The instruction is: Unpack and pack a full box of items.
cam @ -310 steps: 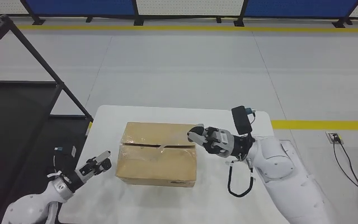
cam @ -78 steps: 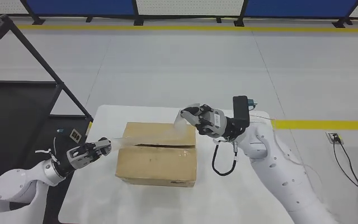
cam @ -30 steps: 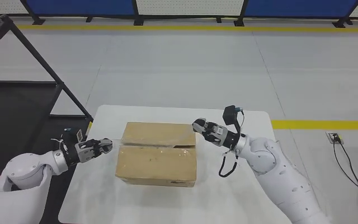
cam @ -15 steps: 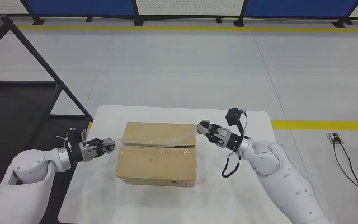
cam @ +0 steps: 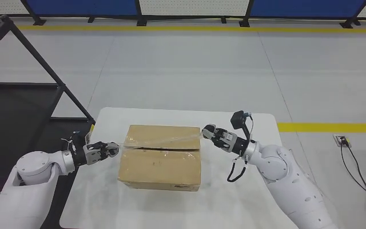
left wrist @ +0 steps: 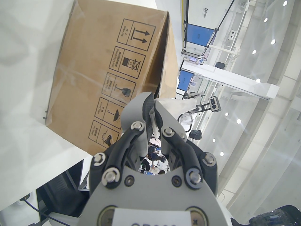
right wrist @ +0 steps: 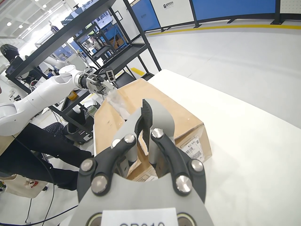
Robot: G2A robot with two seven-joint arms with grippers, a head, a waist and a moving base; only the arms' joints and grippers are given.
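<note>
- The brown box (cam: 162, 160) sits in the middle of the white bench (cam: 229, 197), with its long side facing the robot.
- Its top flaps are down. A thin dark crack runs between them from one end to the other.
- A strip of clear tape (cam: 157, 141) is stretched between the two claws, over the far flap. It is shiny and wrinkled, and it runs off the left end of the box.
- The left claw (cam: 110, 150) hangs just beside that left end, up near the top edge of the box. Its two fingers are pinched on the crinkly end of the tape.
- The end of the box that faces the left claw has a row of little black pictures (left wrist: 122, 71) printed on it. They show arrows, a glass and an umbrella.
- The right claw (cam: 206, 133) is at the other end of the box, just beside the far top corner. Its fingers are pressed close together. They hold the other end of the tape.
- A white label (right wrist: 192, 148) is stuck low on the end of the box near the right claw.
- The two claws point at each other, with the box between them.
- A tall black rack (cam: 40, 74) stands on the floor to the left of the bench.
- A yellow line (cam: 323, 127) is painted on the pale floor to the right of the bench.
- Blue panels (cam: 80, 6) stand in a row at the far side of the room.
</note>
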